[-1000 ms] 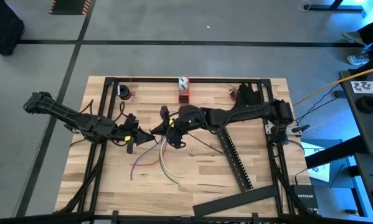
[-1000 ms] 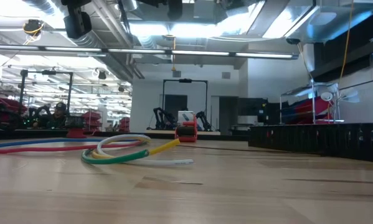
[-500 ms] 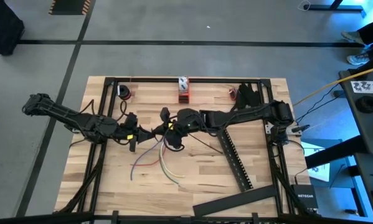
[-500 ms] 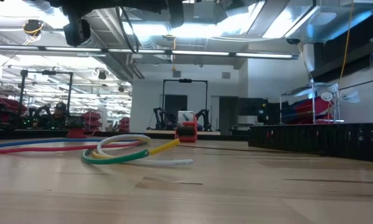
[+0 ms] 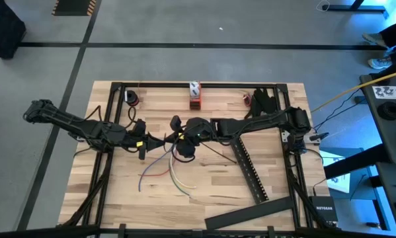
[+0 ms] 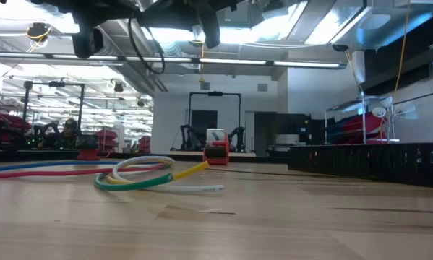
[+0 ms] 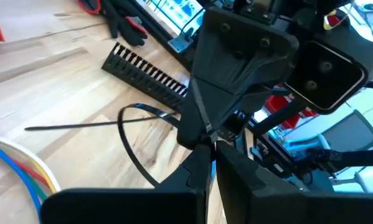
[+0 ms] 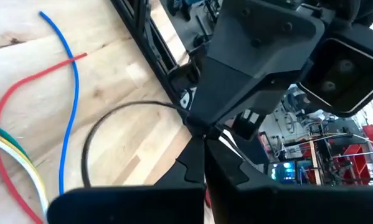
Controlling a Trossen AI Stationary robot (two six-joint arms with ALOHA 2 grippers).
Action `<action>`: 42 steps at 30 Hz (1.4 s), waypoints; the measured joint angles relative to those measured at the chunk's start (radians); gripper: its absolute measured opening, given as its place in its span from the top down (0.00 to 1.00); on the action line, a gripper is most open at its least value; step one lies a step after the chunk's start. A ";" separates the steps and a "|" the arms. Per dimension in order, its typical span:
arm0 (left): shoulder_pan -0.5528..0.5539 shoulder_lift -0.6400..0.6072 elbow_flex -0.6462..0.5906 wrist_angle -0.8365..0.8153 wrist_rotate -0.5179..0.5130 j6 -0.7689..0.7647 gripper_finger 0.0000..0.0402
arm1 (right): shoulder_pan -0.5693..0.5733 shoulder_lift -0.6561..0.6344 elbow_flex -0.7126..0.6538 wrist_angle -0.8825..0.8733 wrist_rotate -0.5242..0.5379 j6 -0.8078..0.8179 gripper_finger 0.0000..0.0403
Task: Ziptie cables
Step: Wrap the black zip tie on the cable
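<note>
Left gripper (image 5: 159, 140) sits at table centre, tip to tip with the right gripper (image 5: 170, 138), both raised off the wood. Left fingers (image 7: 195, 169) are pressed together; whether they pinch the thin black plastic zip tie (image 7: 131, 138) right at the tips is hidden, though the strip runs up to that meeting point. Right fingers (image 8: 192, 163) are pressed together too, with the same tie curling out from between the tips into a loop (image 8: 114, 134). Tie is bent round on itself, loop hanging clear of the light wooden table (image 5: 217, 178), nothing threaded through it as far as can be seen.

Bunch of thin flexible cables, blue, red, white, yellow and green (image 5: 168, 168): lies flat on the table, just below and towards the near edge from both gripper tips. Upper ends gather under the meeting point; the strands fan out away from there towards the near edge, so the long axis runs roughly near–far. Low view shows the ends coiled on the wood (image 6: 133, 175), not lifted.

Key relation: loop is above the cables, not around them. Both arms are about equally near the gathered end; left arm is a shade closer to the red and blue strands.

Long black slotted bar (image 5: 250, 173) lies to the right, slanting, apart from the bunch.
</note>
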 joint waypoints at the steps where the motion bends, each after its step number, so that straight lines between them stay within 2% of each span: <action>1: 0.006 0.000 0.000 -0.002 0.003 -0.003 0.95 | 0.003 0.001 0.000 -0.004 -0.015 0.001 1.00; 11: 0.028 -0.003 0.005 -0.010 0.100 -0.022 0.94 | 0.022 0.029 -0.004 -0.011 -0.018 0.072 1.00; 20: 0.035 -0.054 0.004 -0.033 0.118 0.010 0.75 | 0.020 0.028 -0.001 -0.002 0.006 0.079 1.00; 25: 0.033 -0.128 0.004 -0.161 0.126 0.009 0.68 | 0.019 0.027 -0.001 -0.001 0.007 0.082 1.00; 30: 0.017 -0.159 0.002 -0.296 0.123 -0.003 0.65 | 0.018 0.027 -0.001 0.003 0.008 0.082 1.00; 34: 0.020 -0.103 0.002 -0.249 0.091 0.093 0.65 | 0.018 0.026 0.000 0.004 0.008 0.082 1.00; 38: 0.027 -0.040 0.001 -0.121 0.091 0.207 0.65 | 0.018 0.025 0.000 0.004 0.009 0.082 1.00; 42: 0.036 0.002 0.002 -0.075 0.095 0.245 0.65 | 0.018 0.024 0.000 0.002 0.019 0.082 1.00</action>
